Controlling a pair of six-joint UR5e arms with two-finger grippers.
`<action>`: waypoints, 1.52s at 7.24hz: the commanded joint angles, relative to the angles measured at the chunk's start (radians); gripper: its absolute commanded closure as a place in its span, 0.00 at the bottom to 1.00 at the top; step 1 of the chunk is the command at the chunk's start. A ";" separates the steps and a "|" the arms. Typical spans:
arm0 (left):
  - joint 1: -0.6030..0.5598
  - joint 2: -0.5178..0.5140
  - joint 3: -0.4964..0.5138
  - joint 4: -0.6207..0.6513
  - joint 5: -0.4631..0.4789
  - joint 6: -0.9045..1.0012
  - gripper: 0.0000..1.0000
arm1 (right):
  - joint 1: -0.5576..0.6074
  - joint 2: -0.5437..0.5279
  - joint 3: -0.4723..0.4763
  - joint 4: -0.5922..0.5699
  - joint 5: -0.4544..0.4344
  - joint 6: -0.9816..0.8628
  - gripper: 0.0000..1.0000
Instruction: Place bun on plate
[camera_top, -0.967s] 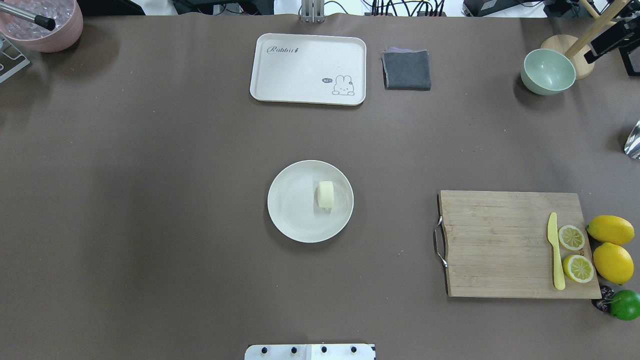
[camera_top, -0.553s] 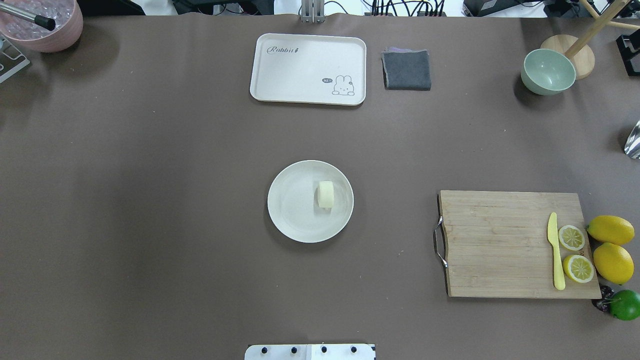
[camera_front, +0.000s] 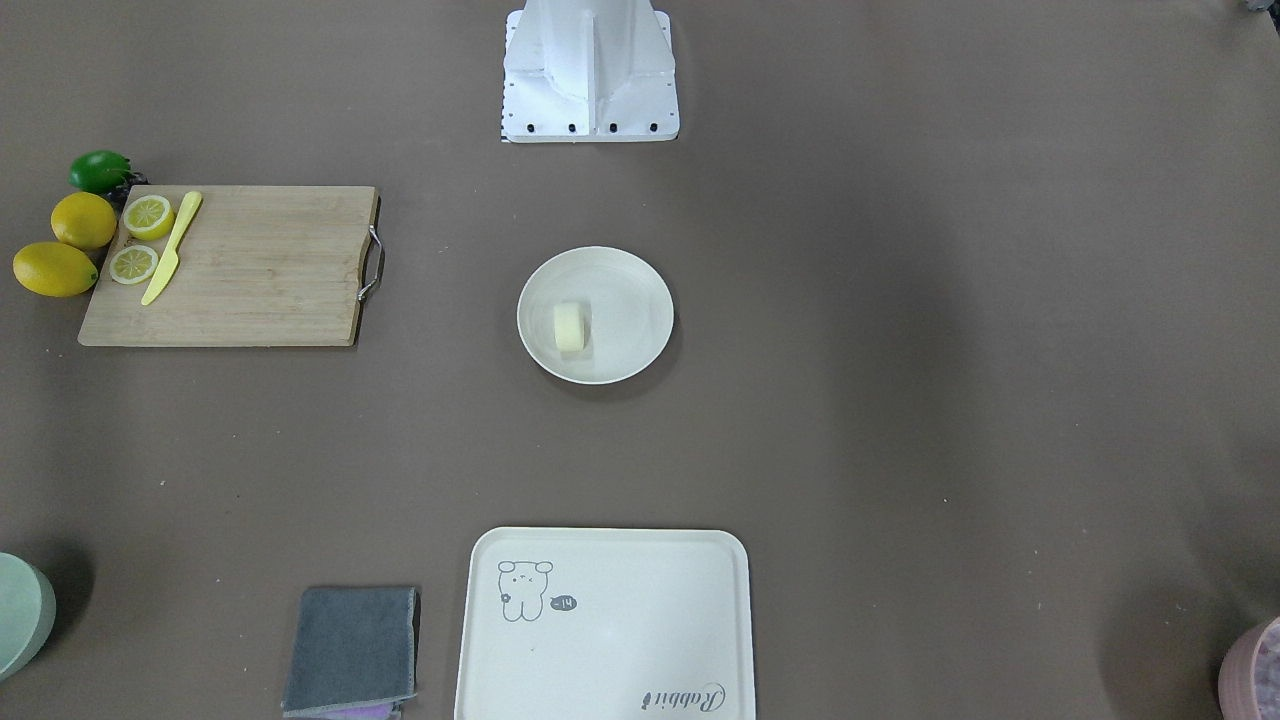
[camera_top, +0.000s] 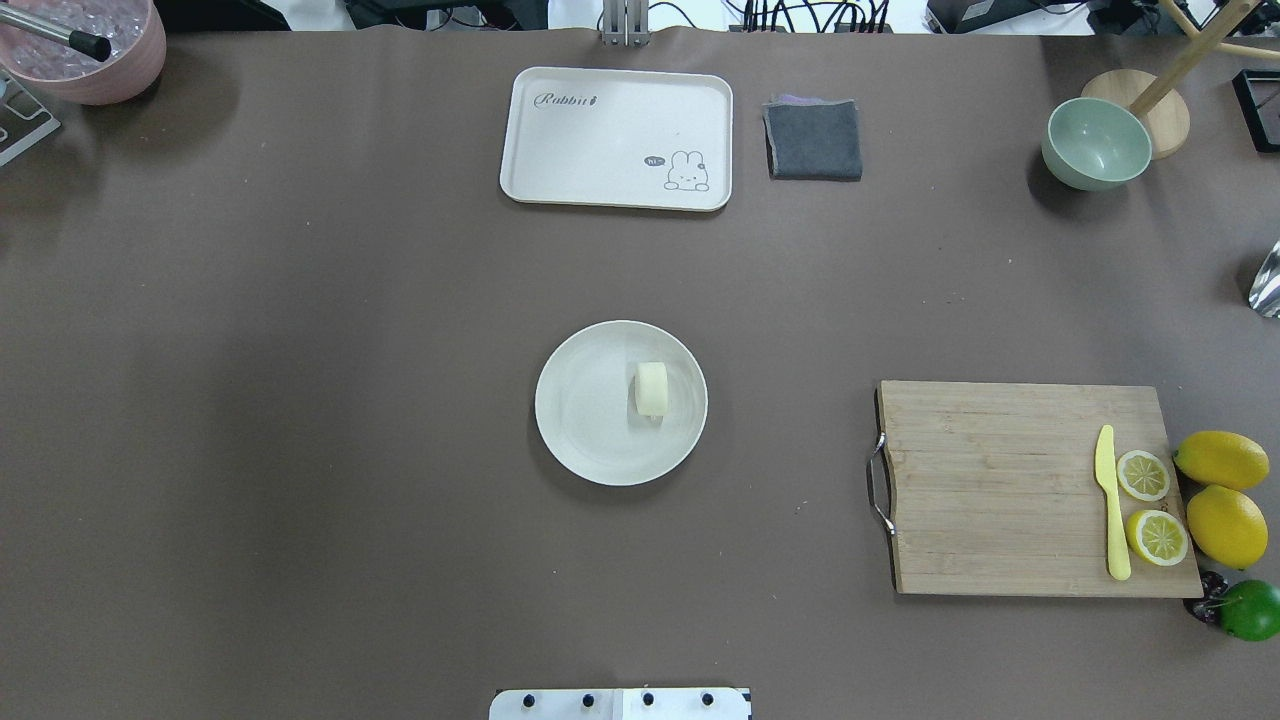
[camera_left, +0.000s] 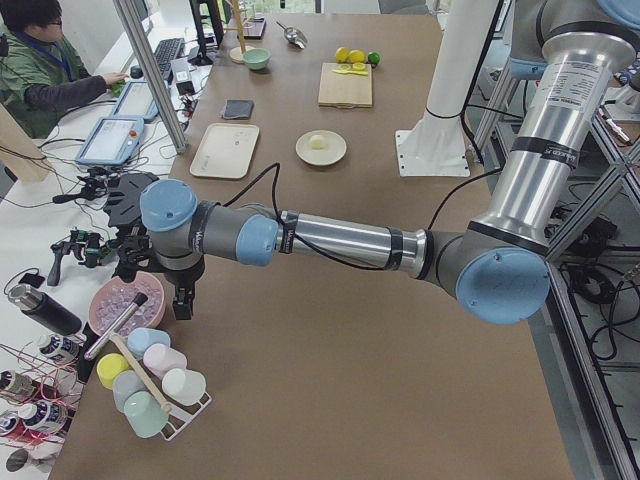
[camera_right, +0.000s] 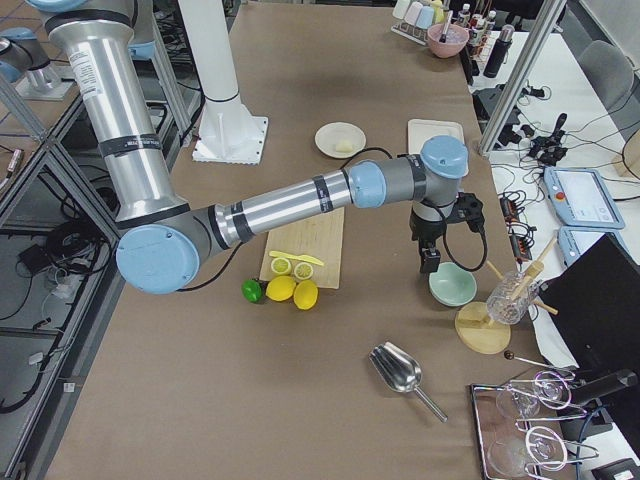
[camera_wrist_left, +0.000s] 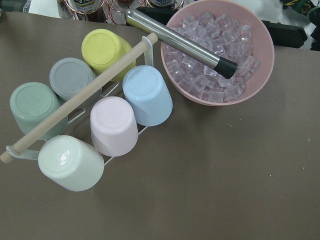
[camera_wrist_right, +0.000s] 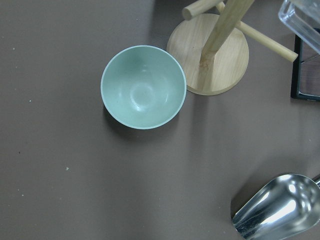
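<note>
Cream bun (camera_top: 651, 388) sits on the plate (camera_top: 580, 445), off-centre: placing looks done. My left pincer (camera_left: 184, 303) and right pincer (camera_right: 430, 262) are well apart from the plate; both are open. Next I'd just park.

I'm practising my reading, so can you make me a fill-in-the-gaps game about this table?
The bun lies on the round ____, not the tray.
The cutting board holds a yellow knife and ____ lemon halves.
The bowl beside the wooden stand is pale ____.
The pink bowl is full of ____ cubes.
Missing words: plate; two; green; ice.
</note>
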 joint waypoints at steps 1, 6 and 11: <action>0.017 -0.001 -0.002 -0.001 0.000 -0.054 0.02 | 0.001 -0.001 -0.004 -0.001 0.006 0.007 0.00; 0.068 -0.001 -0.005 -0.011 0.059 -0.139 0.02 | -0.003 0.017 -0.016 0.011 0.003 0.031 0.00; 0.069 0.022 -0.007 -0.014 0.050 -0.053 0.02 | -0.009 0.026 -0.010 0.014 0.005 0.047 0.00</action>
